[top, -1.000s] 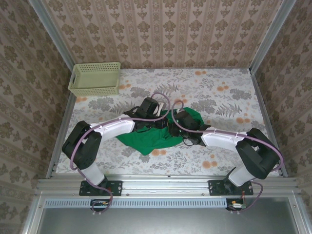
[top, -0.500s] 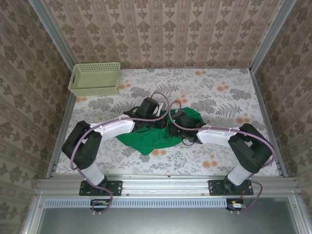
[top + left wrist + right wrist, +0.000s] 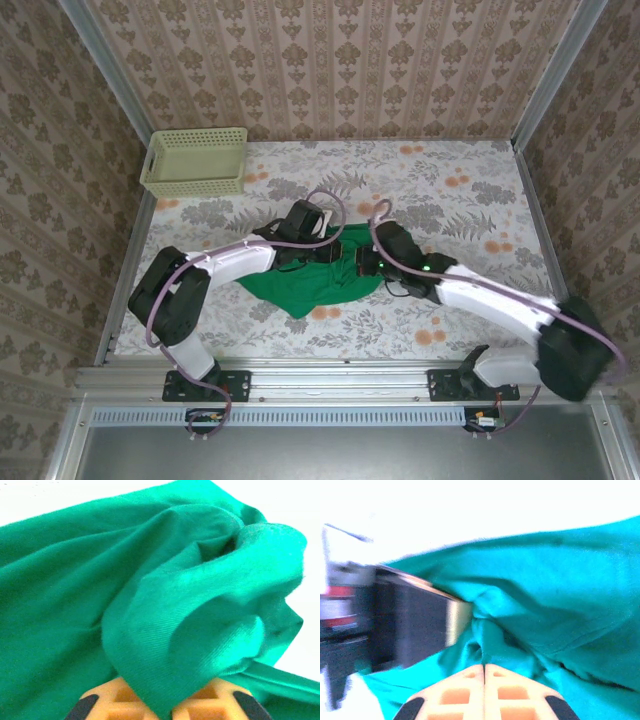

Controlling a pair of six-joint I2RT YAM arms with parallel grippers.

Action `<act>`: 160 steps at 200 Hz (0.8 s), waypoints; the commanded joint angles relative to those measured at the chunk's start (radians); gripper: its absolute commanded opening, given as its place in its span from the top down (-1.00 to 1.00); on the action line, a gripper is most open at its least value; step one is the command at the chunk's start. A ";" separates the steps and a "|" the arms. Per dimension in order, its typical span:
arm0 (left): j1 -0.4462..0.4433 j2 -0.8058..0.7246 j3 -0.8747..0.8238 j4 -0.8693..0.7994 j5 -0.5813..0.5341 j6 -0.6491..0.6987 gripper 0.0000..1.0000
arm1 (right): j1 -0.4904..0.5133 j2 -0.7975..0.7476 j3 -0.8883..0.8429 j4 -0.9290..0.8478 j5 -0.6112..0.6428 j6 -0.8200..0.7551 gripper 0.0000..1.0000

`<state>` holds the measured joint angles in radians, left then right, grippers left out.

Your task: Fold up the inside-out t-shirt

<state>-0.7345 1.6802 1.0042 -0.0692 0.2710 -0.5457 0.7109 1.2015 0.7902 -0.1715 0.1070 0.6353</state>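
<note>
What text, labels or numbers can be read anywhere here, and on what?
No readable text anywhere.
t-shirt: plain green, no print or tag showing.
basket: no label visible.
red patch at the left edge of the right wrist view: too blurred to tell whether it carries writing.
</note>
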 commanded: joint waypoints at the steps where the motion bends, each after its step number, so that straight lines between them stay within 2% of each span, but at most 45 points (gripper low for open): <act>1: 0.031 0.003 -0.024 0.057 0.016 -0.037 0.59 | 0.002 -0.123 -0.008 -0.205 0.048 0.026 1.00; 27: 0.027 0.010 -0.013 0.052 0.024 -0.031 0.31 | 0.002 -0.249 -0.028 -0.319 0.080 0.057 1.00; 50: 0.021 -0.027 -0.035 0.012 -0.011 -0.017 0.08 | -0.003 -0.351 -0.039 -0.426 0.162 0.077 1.00; 74: 0.019 -0.122 -0.078 -0.098 -0.101 0.006 -0.12 | -0.037 -0.428 -0.048 -0.511 0.251 0.099 1.00; 93: 0.017 -0.230 -0.135 -0.199 -0.182 0.014 -0.24 | -0.084 -0.470 -0.065 -0.500 0.213 0.087 1.00; 110: 0.026 -0.332 -0.178 -0.358 -0.324 -0.003 -0.35 | -0.110 -0.476 -0.059 -0.502 0.209 0.083 1.00; 132: 0.099 -0.467 -0.243 -0.543 -0.439 -0.048 -0.43 | -0.133 -0.473 -0.051 -0.504 0.221 0.072 1.00; 160: 0.257 -0.568 -0.317 -0.655 -0.434 -0.072 -0.40 | -0.153 -0.448 -0.045 -0.498 0.227 0.068 1.00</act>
<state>-0.5793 1.1667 0.7448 -0.5095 -0.0757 -0.5770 0.5758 0.7364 0.7391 -0.6403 0.2871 0.7101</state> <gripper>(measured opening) 0.714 0.065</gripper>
